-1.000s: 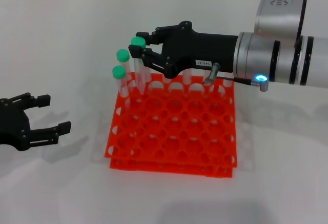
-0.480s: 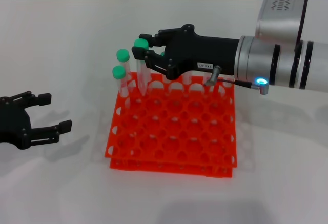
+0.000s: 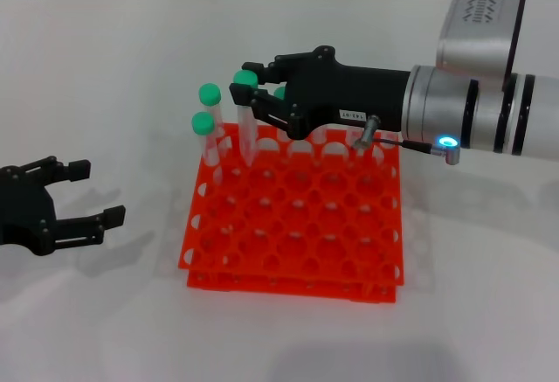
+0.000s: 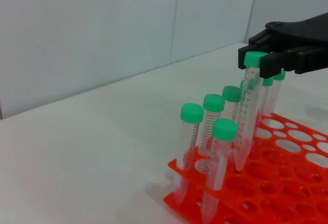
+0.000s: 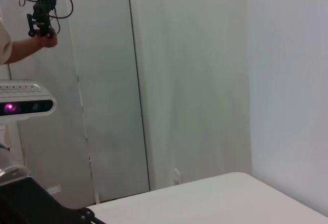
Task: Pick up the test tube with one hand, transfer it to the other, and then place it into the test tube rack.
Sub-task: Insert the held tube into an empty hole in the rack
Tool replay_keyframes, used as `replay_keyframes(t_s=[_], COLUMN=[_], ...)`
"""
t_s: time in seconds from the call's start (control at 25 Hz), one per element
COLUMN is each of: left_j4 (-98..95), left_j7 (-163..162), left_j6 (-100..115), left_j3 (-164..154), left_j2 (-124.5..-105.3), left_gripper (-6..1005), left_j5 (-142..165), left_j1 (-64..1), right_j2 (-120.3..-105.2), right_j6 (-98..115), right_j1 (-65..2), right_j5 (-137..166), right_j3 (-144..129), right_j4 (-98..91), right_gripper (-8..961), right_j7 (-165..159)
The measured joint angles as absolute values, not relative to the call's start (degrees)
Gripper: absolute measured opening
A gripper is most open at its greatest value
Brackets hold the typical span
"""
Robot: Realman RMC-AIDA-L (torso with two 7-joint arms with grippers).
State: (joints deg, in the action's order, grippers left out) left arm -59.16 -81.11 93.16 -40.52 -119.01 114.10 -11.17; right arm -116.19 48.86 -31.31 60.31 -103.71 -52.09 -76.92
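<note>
Right end effector (image 3: 247, 92) reaching over the far left corner of the orange rack (image 3: 297, 225), clenched on the test tube (image 3: 247, 124) just under its green cap; holding so high probably to leave the long body free to go down into a hole; tube nearly upright, with tip low at the top tier, seemingly in or just above a hole in the far rows, exact depth not possible to tell; in the left wrist view same tube (image 4: 248, 116) standing taller than the neighbour tubes (image 4: 205, 131) already seated near the corner, so judged not yet fully lowered. Left end effector (image 3: 74, 198) hovering beside the rack above the white bench (image 3: 105, 67), released and holding nothing, well apart from the tube; likely kept there to give room.
</note>
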Motion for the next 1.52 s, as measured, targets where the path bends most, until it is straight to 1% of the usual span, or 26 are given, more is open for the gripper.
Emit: replay_keyframes(t_s=[1.52], left_j4=[-58.24], left_j7=[-80.42], left_j6=[93.22], left_j3=[-40.51], left_j2=[-119.18], left_gripper=[880], left_j5=[114.17], left_j1=[-11.25], right_j2=[-116.19], right_j6=[46.29], right_j1=[-33.35], right_j5=[54.48], right_j3=[-107.82], right_j4=[-47.78], right_gripper=[291], right_j7=[-70.06])
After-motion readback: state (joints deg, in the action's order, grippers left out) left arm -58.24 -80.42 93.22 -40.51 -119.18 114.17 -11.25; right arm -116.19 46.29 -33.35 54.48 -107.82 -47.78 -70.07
